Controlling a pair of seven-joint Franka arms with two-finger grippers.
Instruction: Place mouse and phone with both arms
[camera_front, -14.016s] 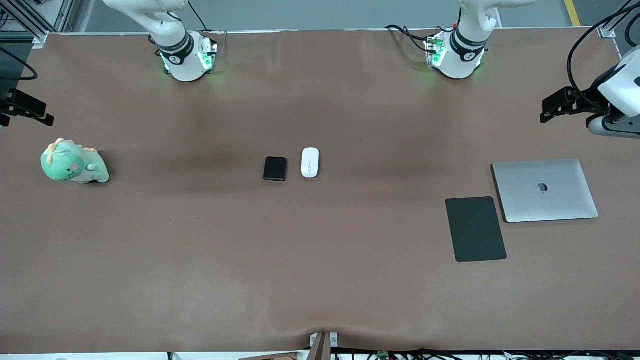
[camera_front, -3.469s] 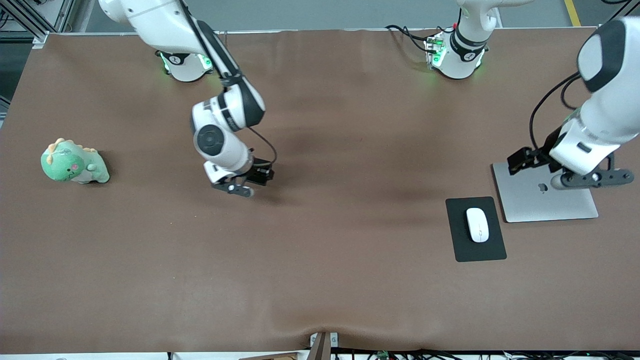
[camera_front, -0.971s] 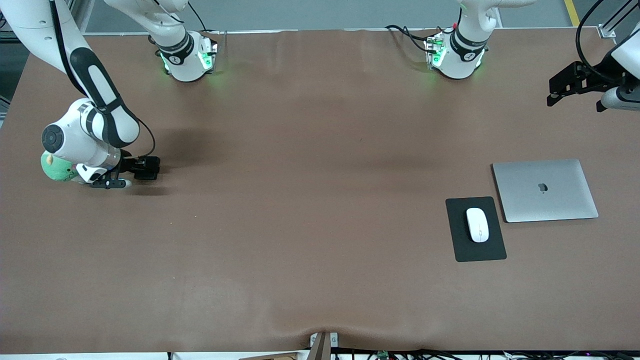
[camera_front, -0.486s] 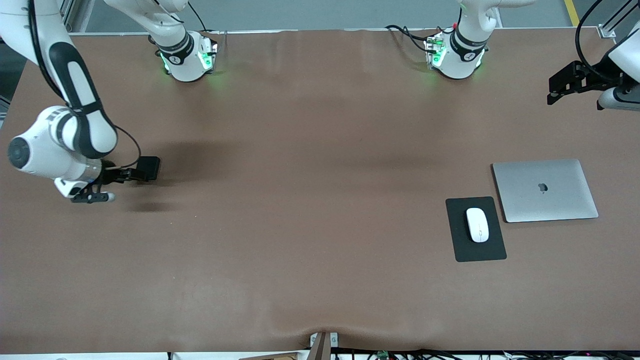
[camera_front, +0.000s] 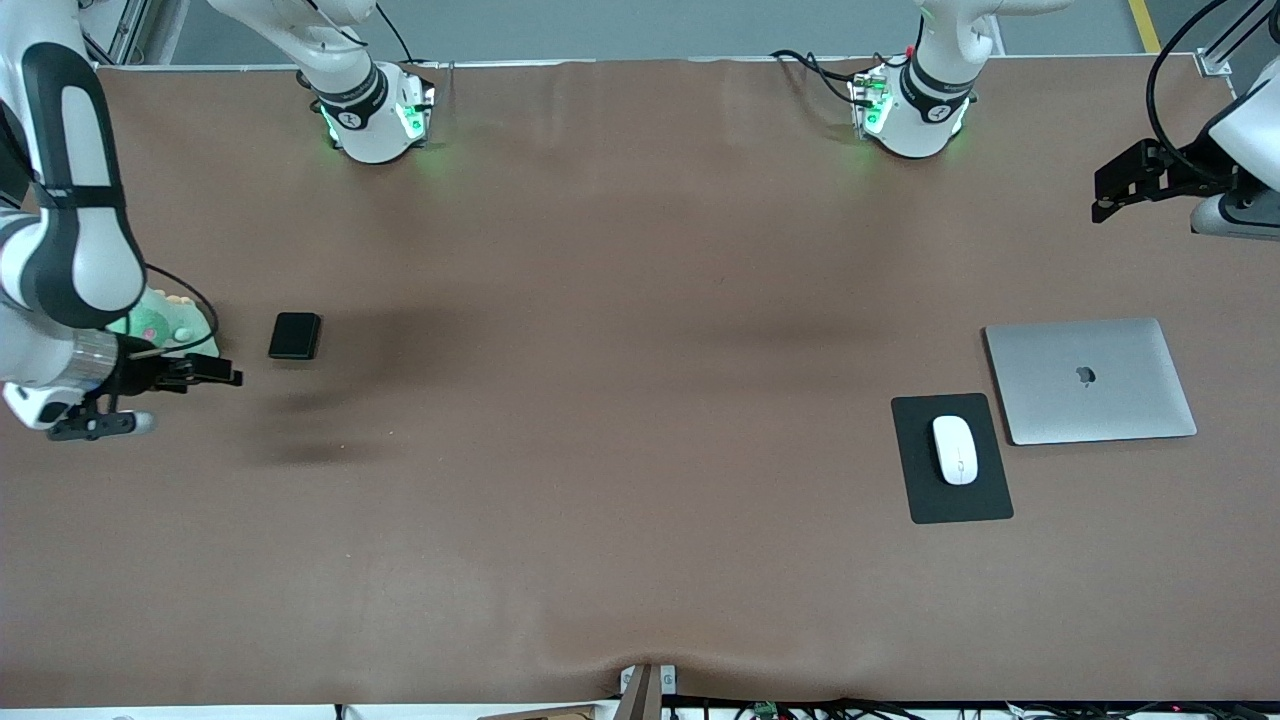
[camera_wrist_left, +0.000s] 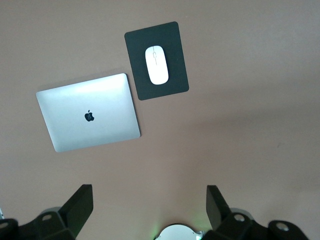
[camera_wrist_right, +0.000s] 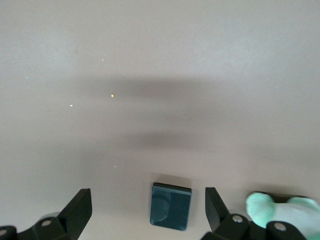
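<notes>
While brown matting covers the whole table (camera_front: 640, 520), the phone (camera_front: 295, 336) lies flat on it just beside the right gripper (camera_front: 205, 377), which hovers empty, fingers spread, near a green plush toy (camera_front: 160, 322). At the left arm's end, the mouse (camera_front: 955, 450) rests on a mouse pad (camera_front: 985, 495) beside a closed laptop (camera_front: 1090, 380), well apart from the raised, open-fingered left gripper (camera_front: 1125, 190).

The mouse (camera_front: 955, 450), a small white oval with a thin grey line down its middle, lay flat on the mouse pad (camera_front: 950, 500) toward the left arm's end of the bench. The phone (camera_front: 295, 336), a glossy black rounded slab, lay flat toward the right arm's end.
</notes>
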